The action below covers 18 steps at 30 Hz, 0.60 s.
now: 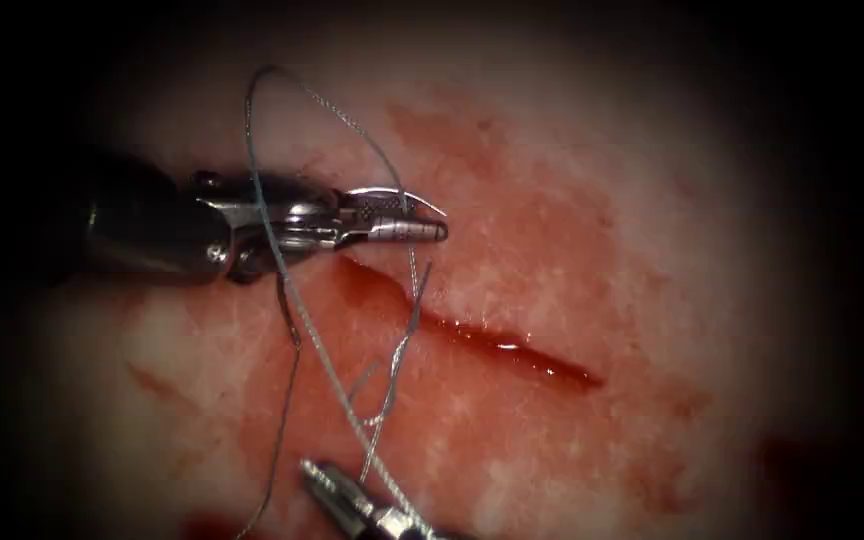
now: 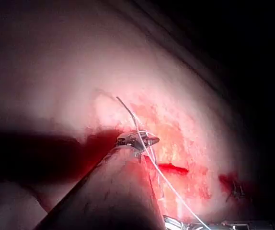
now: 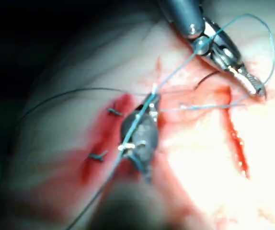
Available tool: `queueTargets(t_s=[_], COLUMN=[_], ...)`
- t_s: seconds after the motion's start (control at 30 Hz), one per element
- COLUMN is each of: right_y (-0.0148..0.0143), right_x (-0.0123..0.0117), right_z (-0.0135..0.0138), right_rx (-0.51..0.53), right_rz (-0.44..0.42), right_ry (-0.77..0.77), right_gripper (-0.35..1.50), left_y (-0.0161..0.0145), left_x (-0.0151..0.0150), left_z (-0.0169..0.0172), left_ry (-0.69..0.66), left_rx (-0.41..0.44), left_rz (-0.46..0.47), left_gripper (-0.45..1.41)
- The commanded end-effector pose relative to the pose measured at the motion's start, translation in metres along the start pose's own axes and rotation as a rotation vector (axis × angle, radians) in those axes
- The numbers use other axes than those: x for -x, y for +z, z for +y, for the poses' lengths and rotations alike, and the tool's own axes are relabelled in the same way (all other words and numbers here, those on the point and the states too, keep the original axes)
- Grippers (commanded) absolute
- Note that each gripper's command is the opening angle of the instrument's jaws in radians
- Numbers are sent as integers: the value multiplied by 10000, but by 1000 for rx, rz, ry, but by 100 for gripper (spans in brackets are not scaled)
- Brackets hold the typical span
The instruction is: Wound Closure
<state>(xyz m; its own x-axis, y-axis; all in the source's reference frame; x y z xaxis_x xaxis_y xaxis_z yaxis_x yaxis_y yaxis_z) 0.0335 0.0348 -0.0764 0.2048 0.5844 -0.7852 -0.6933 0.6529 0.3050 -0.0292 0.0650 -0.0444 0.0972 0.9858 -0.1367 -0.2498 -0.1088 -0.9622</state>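
The cut runs diagonally across the tissue and holds red fluid. My left tool reaches in from the left and lies just above the cut's upper end, jaws slightly apart. The thread arches over this tool, drops between its jaws and crosses the cut. Another strand drapes over the tool's wrist. The same tool has the needle curving round its tip. My right tool sits at the bottom edge, left of the cut, shut on the thread. My left tool holds the needle.
Two dark stitch ends lie in a red patch beside the right tool. Another dark knot sits past the cut. Red fluid stains the tissue around the cut.
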Motion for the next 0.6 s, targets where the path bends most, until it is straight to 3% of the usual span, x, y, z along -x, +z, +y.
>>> queueTargets(t_s=[0.03, 0.2, 0.27, 0.37, 0.6], right_y=[4, 4, 4, 4, 4], right_x=[5, 4, 4, 4, 4], right_z=[-7, -7, -8, -8, -7], right_rx=[-3, -3, -2, -2, -3], right_rz=[0, 0, 0, 0, 0], right_ry=[0, 0, 1, 1, 1], right_gripper=[-35, -35, -35, -35, -35], left_y=[2, -10, -12, -13, -22], left_x=[7, 3, 3, 5, 0], left_z=[-3, 0, 1, 7, 34], left_ry=[0, -7, 79, 270, 395], left_rx=[1, -55, -86, -49, -72], left_rz=[-8, 38, 55, -8, -123], left_gripper=[-35, -35, -35, -35, -35])
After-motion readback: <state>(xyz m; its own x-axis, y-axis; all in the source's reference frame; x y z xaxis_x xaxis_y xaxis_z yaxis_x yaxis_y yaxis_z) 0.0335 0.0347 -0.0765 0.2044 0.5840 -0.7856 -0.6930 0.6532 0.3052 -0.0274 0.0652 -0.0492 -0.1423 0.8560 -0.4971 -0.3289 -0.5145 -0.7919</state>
